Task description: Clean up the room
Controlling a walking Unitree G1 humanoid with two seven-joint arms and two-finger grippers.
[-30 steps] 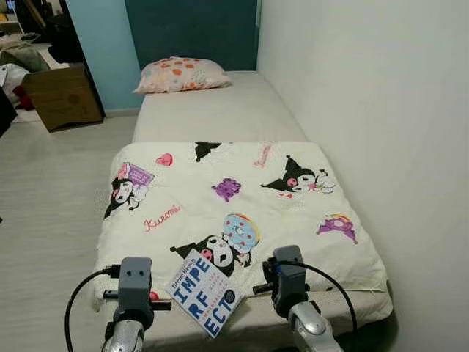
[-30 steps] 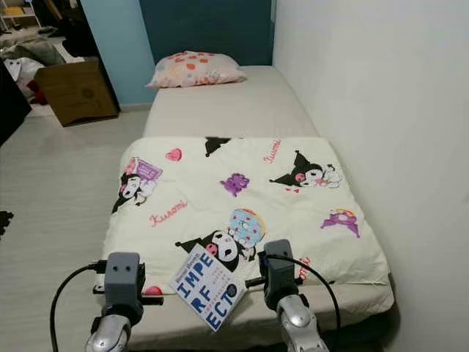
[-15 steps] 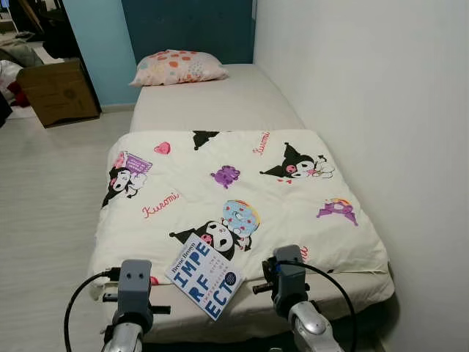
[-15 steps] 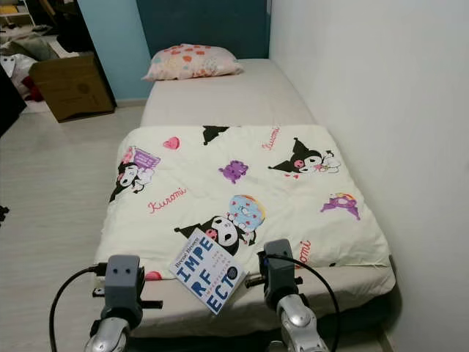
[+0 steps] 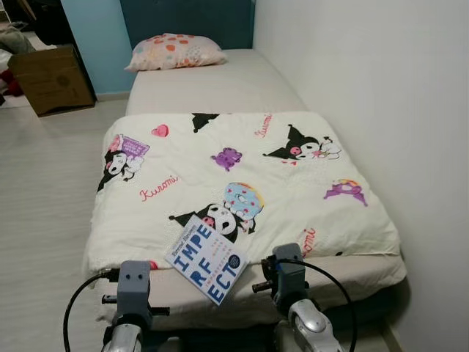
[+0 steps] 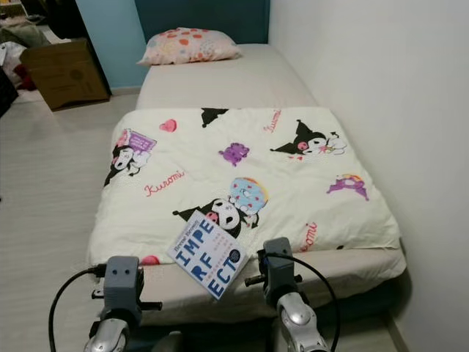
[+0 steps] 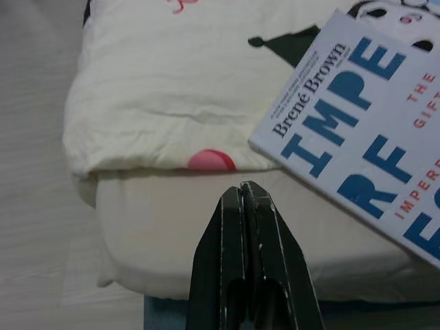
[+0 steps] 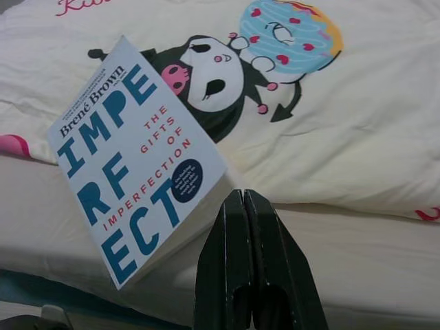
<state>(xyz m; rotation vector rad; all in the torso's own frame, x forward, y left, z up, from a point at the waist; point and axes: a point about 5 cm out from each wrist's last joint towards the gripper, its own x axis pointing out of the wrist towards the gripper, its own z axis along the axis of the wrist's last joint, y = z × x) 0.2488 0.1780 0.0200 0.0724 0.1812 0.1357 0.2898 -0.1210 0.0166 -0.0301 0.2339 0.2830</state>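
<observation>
Bed [image 5: 220, 84] with a pale beige mattress runs lengthwise along the white wall [image 5: 366, 88], reaching back to a dark teal headboard panel [image 5: 187, 18]. Pale wood-look floor [image 5: 40, 191] spreads out on the robot's left side of it. A cream quilt printed with black-and-white cartoon characters, pink hearts and a blue doughnut [image 5: 242, 176] covers the nearer half of the mattress, its far edge folded straight across and its near edge stopping just short of the foot of the bed. At the head of the bed lies a cream pillow with orange and pink spots [image 5: 174, 51]. A brown cardboard box [image 5: 50, 77] stands on the floor near the light blue wall, well apart from the bed. Near the foot of the bed, a white paperback book with big blue letters and red subtitle text [image 5: 207, 259] lies face up and turned at an angle, partly on the quilt's near edge and partly on the bare mattress. The left tool [image 7: 247, 199] hovers before the foot of the mattress, beside the book's corner, its two black fingers pressed together. The right tool [image 8: 244, 206] hangs just off the book's other side, fingers likewise pressed together, gripping nothing.
</observation>
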